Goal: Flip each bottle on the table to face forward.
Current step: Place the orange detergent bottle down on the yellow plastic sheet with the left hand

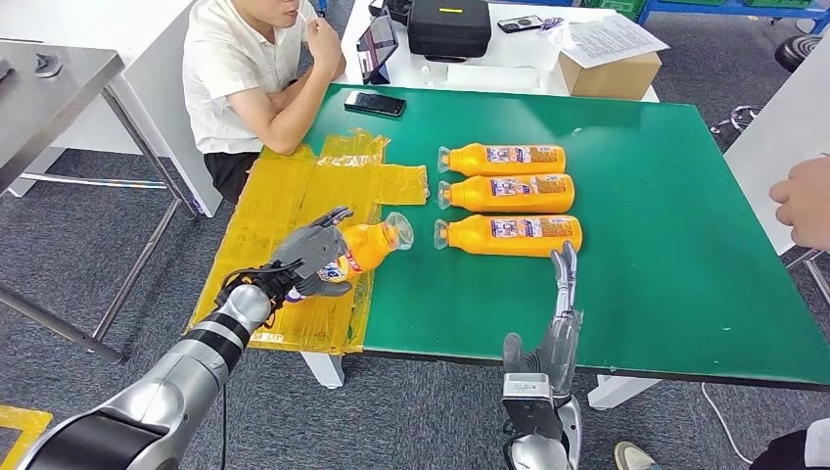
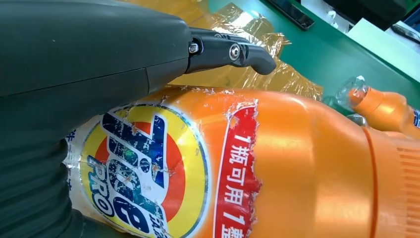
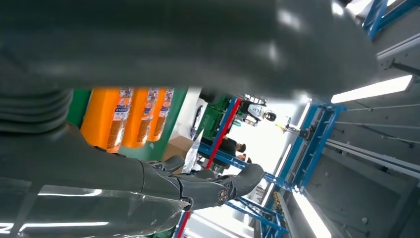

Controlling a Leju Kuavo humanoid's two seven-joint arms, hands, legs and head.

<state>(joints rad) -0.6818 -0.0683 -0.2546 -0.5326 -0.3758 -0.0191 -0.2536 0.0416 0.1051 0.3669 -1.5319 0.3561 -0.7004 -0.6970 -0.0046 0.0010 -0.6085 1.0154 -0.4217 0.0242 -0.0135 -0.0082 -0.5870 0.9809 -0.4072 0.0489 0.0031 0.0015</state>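
Observation:
My left hand (image 1: pixel 311 257) grips an orange bottle (image 1: pixel 367 245) over the yellow sheet (image 1: pixel 269 211) at the table's left side; its clear cap points toward the other bottles. Up close, that orange bottle (image 2: pixel 297 163) shows its colourful front label under my left hand (image 2: pixel 89 64). Three more orange bottles lie side by side on the green table (image 1: pixel 666 245): a far one (image 1: pixel 504 159), a middle one (image 1: pixel 509 192) and a near one (image 1: pixel 511 235). My right hand (image 1: pixel 560 313) stands open just in front of the near bottle, fingers slanting up and forward. The three bottles (image 3: pixel 124 116) show beyond my right hand (image 3: pixel 198 186).
A person in a white shirt (image 1: pixel 240 73) sits at the far left corner. A black phone (image 1: pixel 374 103) lies near them. Another person's hand (image 1: pixel 805 201) is over a white table at the right edge. A cardboard box (image 1: pixel 609 70) and black case (image 1: pixel 448 27) stand behind.

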